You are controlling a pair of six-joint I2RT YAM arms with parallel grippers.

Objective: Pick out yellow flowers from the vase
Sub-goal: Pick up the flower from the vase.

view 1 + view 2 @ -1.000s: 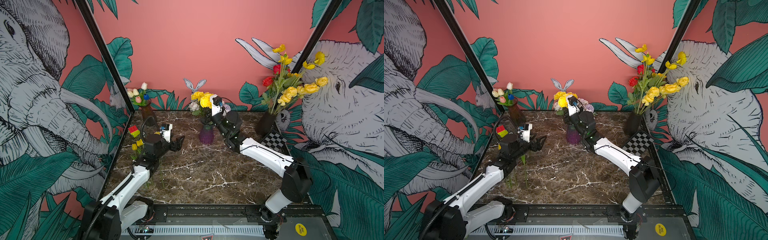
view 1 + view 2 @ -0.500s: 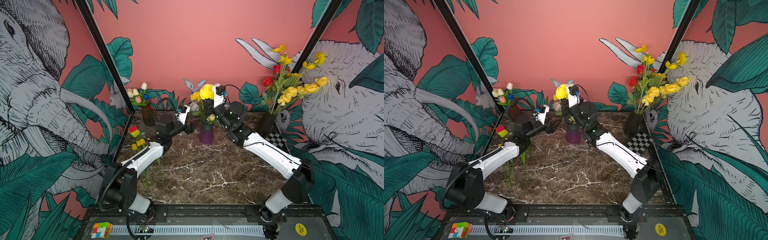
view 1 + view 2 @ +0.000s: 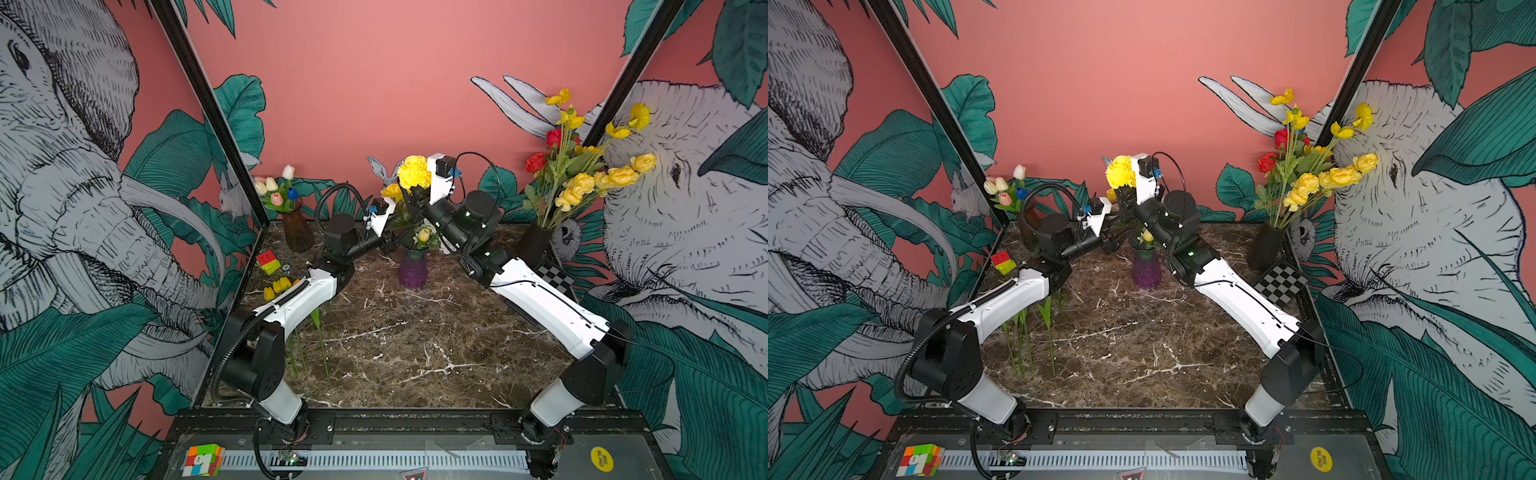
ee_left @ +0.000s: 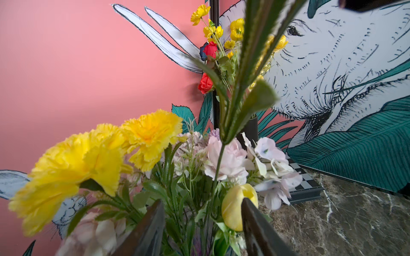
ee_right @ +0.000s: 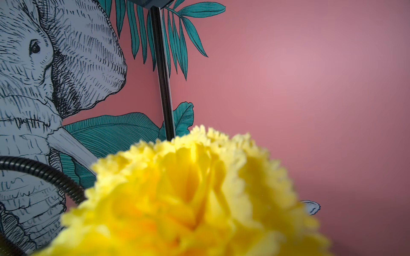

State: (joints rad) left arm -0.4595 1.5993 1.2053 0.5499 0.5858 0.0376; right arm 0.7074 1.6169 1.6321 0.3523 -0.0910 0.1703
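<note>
Mid-extraction: the right tool (image 3: 412,198) looks clamped on the stem of a yellow carnation (image 3: 413,171), the bloom held high above the purple vase (image 3: 412,268). Leaves hide the fingers, so I'm not certain. The left tool (image 4: 202,199) is open, its jaws straddling stems at the vase mouth, a yellow tulip (image 4: 235,208) just beside one jaw. Several picked tulips (image 3: 277,287) lie on the surface (image 3: 395,340). Next: close the left tool on the carnation's stem, then open the right tool.

The yellow carnation (image 5: 188,199) is blurred and cut off at the right wrist view's edge, its stem hidden
</note>
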